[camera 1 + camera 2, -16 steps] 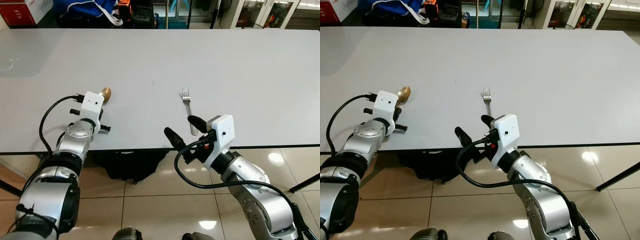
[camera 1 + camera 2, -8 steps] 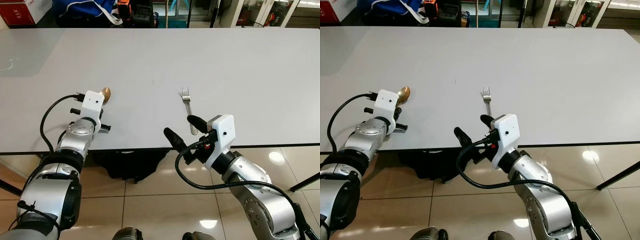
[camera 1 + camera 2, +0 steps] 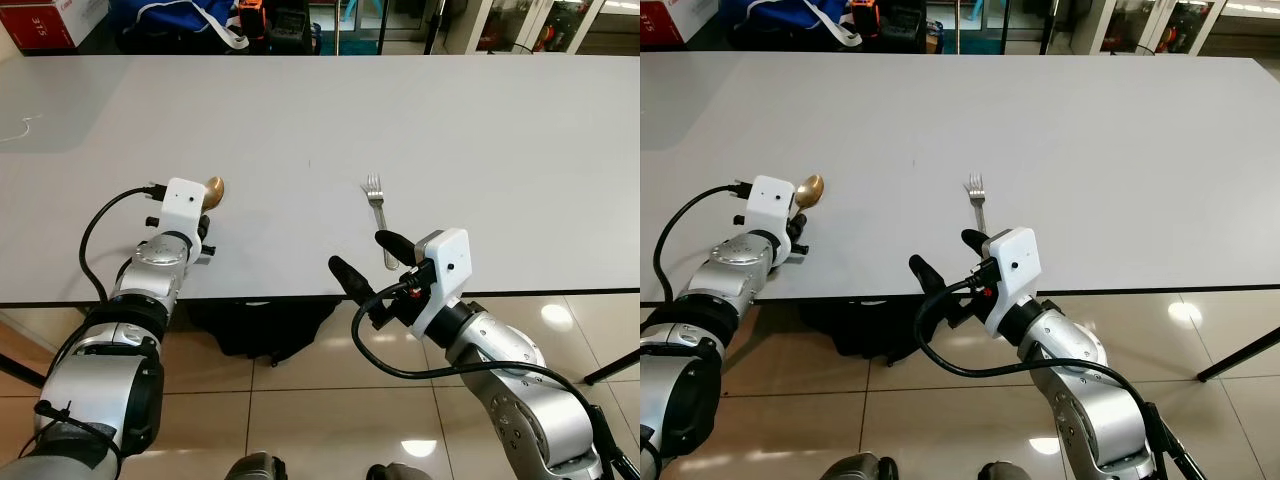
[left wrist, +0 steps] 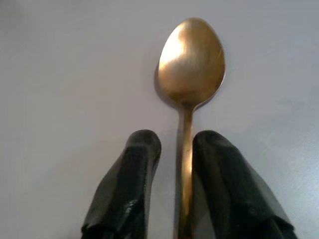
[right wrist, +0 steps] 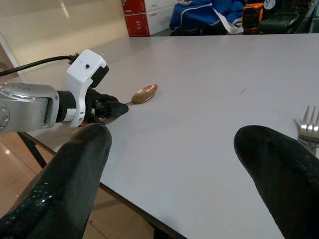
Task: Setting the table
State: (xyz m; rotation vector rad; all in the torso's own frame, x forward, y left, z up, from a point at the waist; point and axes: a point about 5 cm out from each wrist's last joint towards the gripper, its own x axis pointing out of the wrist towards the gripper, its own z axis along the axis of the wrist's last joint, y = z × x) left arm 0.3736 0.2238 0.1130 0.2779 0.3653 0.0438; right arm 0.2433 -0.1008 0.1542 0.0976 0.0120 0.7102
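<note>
We see a gold spoon lying flat on the white table, near the front edge on the left side, bowl pointing away from the robot. Its handle runs back between the two black fingers of the left gripper; the fingers sit close on either side of the handle, one looks to touch it, and a thin gap shows by the other. We cannot tell if it is really clamped.

A silver fork lies to the right of the spoon, well apart from it, tines pointing away, handle toward the front edge.

The right gripper hangs at the table's front edge, fingers spread wide, one over the fork's handle end and the other also over the table top. It holds nothing.

Red boxes and a blue bag sit beyond the far side of the table.
</note>
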